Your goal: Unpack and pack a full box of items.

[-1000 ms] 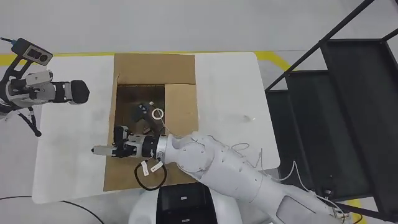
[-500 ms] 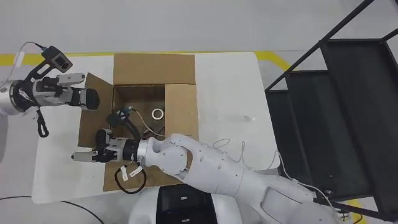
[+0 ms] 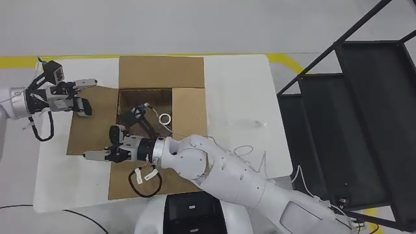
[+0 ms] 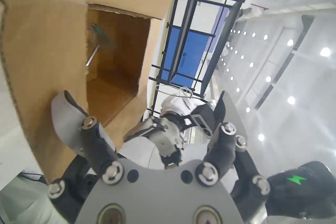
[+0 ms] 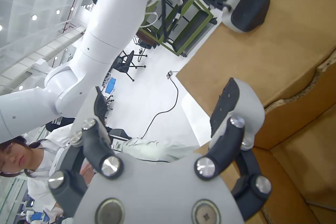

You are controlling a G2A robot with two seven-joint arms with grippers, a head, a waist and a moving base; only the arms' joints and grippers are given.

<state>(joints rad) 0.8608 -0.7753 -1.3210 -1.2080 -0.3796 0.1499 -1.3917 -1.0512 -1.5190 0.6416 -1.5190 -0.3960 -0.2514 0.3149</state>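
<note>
An open cardboard box [image 3: 161, 71] stands on the white table [image 3: 240, 104] with its flaps folded outward. Its left flap [image 3: 91, 130] lies spread over the table. Inside are a white tape roll [image 3: 166, 118] and a dark item [image 3: 138, 112]; the left wrist view shows the box interior [image 4: 113, 64] with a green-tipped item [image 4: 99, 33]. My left gripper [image 3: 87, 95] is open at the flap's far edge, with one finger [image 4: 68, 114] against the cardboard. My right gripper [image 3: 94, 155] is open at the flap's near edge, holding nothing; its finger [image 5: 236, 101] is beside the flap [image 5: 249, 51].
A black cable loop [image 3: 144, 182] with white tags hangs from the right arm above the near flap. Black metal stairs [image 3: 351, 104] stand to the right of the table. The table's right part is bare. A person stands off the table in the right wrist view.
The box's left flap has swung outward and now lies almost flat. The left arm came down to the flap. The right gripper stayed by the near edge.
</note>
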